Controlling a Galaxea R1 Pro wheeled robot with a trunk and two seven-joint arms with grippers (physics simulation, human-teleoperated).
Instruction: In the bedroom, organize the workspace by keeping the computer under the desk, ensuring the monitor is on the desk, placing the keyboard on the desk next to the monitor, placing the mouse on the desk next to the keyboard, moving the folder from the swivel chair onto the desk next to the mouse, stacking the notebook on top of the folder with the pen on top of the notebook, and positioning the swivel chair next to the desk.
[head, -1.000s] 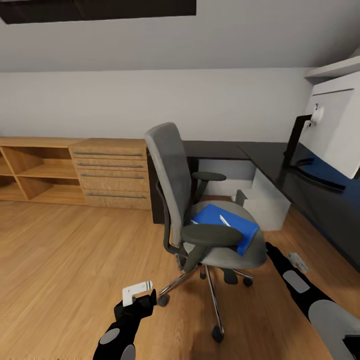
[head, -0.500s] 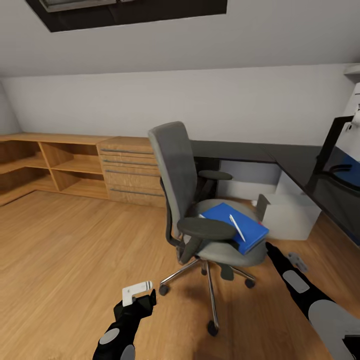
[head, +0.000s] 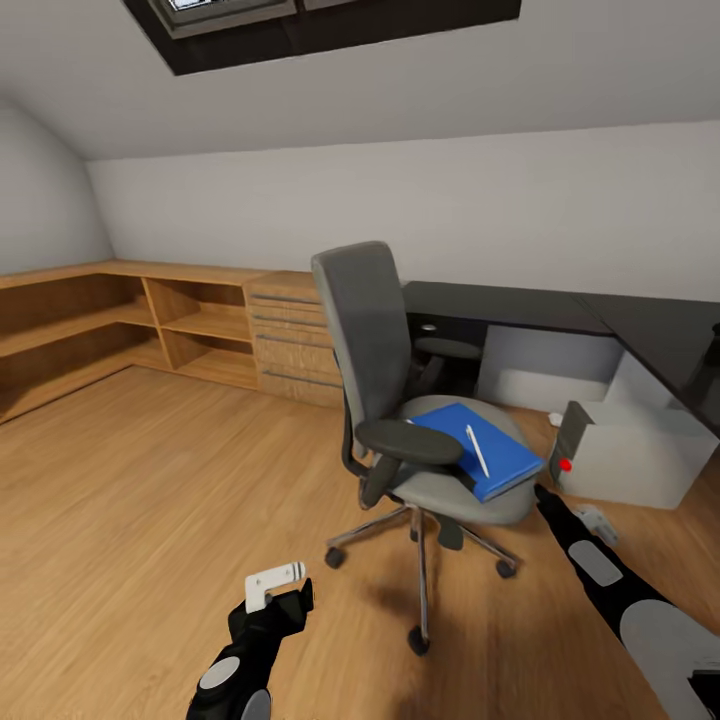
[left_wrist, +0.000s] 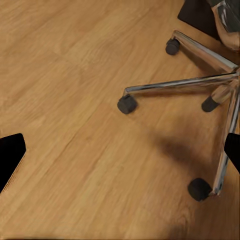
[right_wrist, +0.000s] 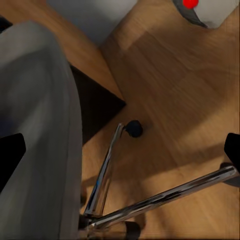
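Head view, near to far. Left tool (head: 283, 592) and right tool (head: 588, 520) hang low over the wood floor (head: 150, 500), both empty. In each wrist view the dark fingertips sit at opposite edges of the picture with bare floor and chair base between them, so both tools stand open.

Compared with a second ago the whole scene has slid rightward. The arms hold the same places in the picture, so this is the camera and body turning left, not the furniture moving. The monitor has left the picture, and more of the low wooden shelf unit (head: 120, 330) has come in. In terms of the task, no item has been picked up yet; the robot appears to be squaring up to the chair.

The swivel chair (head: 400, 400) stands on its five-star base just in front of the arms, backrest toward the shelf side and seat toward the table. The blue folder (head: 500, 460) lies flat on the seat, near the right tool. The pen (head: 477, 450) rests on top, its long axis running roughly away from the camera and tilted slightly left at the far end. A notebook may lie under the folder; the view is too poor to tell.

The computer (head: 625, 455), with its red light, stands on the floor beneath the black table (head: 520, 300).
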